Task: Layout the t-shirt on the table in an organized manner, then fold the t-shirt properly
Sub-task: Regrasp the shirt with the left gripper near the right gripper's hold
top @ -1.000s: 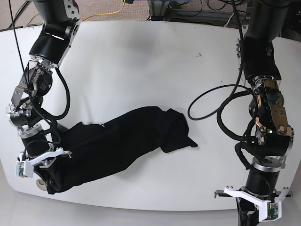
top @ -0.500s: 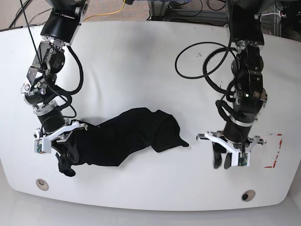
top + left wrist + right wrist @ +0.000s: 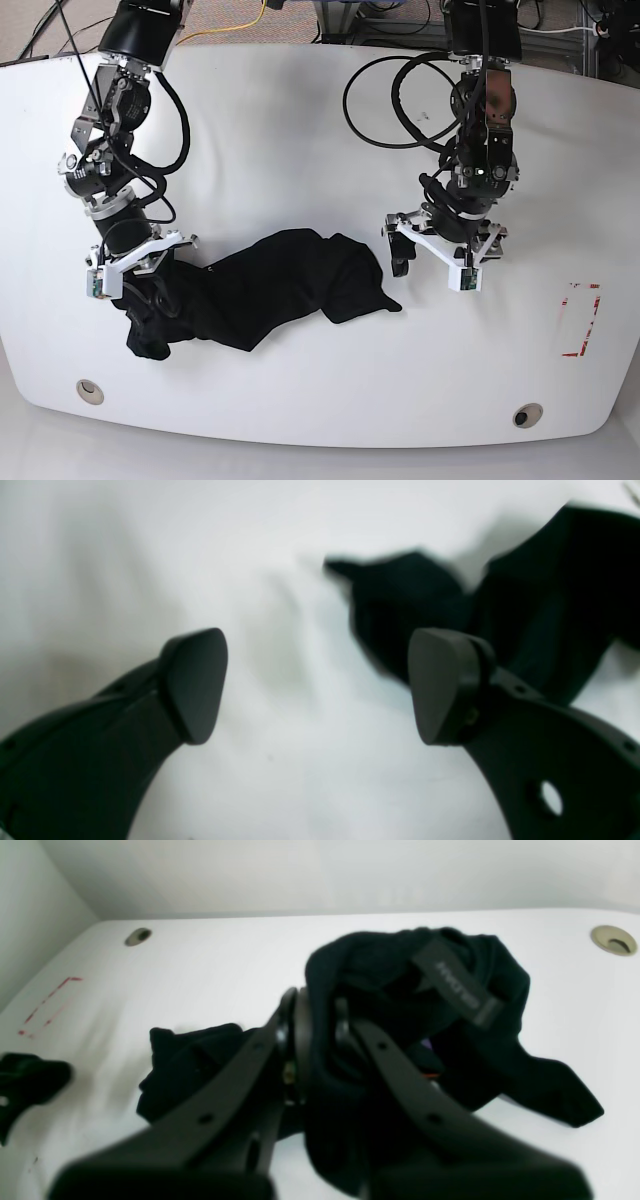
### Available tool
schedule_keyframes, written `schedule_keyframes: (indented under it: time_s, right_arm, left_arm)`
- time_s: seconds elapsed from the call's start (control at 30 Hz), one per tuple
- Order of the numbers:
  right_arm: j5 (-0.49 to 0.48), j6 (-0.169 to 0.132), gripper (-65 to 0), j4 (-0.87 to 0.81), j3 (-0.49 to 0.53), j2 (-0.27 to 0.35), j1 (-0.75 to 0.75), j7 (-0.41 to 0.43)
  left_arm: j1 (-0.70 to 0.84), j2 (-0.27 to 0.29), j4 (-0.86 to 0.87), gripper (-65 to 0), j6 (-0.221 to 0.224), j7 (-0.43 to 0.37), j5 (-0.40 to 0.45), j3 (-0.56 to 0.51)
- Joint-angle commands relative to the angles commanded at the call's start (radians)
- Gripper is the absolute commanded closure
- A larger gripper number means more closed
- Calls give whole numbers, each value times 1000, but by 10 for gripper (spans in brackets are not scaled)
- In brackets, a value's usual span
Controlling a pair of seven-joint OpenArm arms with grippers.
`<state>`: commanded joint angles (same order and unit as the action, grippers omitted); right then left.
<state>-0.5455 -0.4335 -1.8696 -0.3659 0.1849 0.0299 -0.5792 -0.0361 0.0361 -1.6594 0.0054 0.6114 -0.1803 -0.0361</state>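
I've swung my left gripper (image 3: 433, 268) in beside the t-shirt (image 3: 270, 287), jaws spread and empty, while my right gripper (image 3: 135, 285), clamped on its bunched end, has dragged it up the table (image 3: 280, 130), so spreading can start.

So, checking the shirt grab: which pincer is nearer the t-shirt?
Right. The right pincer is shut on the t-shirt; the left pincer hangs open just beside its far corner.

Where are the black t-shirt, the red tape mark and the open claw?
t-shirt (image 3: 270, 285), base view, middle of the bunched fabric.
red tape mark (image 3: 583, 320), base view, its lower corner.
left gripper (image 3: 317, 685), left wrist view, gap between its fingertips.
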Motion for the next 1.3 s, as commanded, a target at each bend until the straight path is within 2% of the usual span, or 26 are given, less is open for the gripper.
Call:
schedule_keyframes:
  time_s: [0.2,0.3,0.5,0.73,0.93,1.3]
  right_arm:
    - [-3,0,-3,0,0,0,-17,3]
    - [-2,0,-3,0,0,0,-32,5]
    - [-2,-2,-3,0,0,0,-35,5]
    - [-5,-2,-3,0,0,0,-35,5]
    - [-5,-2,-3,0,0,-2,-35,5]
    - [-3,-2,-3,2,0,-2,-35,5]
  left_arm:
    - [-43,25,110,-542,0,-69,0,0]
    - [-80,29,143,-542,0,-80,0,0]
    - [-163,74,222,-542,0,-91,0,2]
    - [-255,109,373,-542,2,-132,0,3]
    - [-316,121,505,-542,2,-144,-2,3]
    - [-324,121,583,-540,2,-207,-2,3]
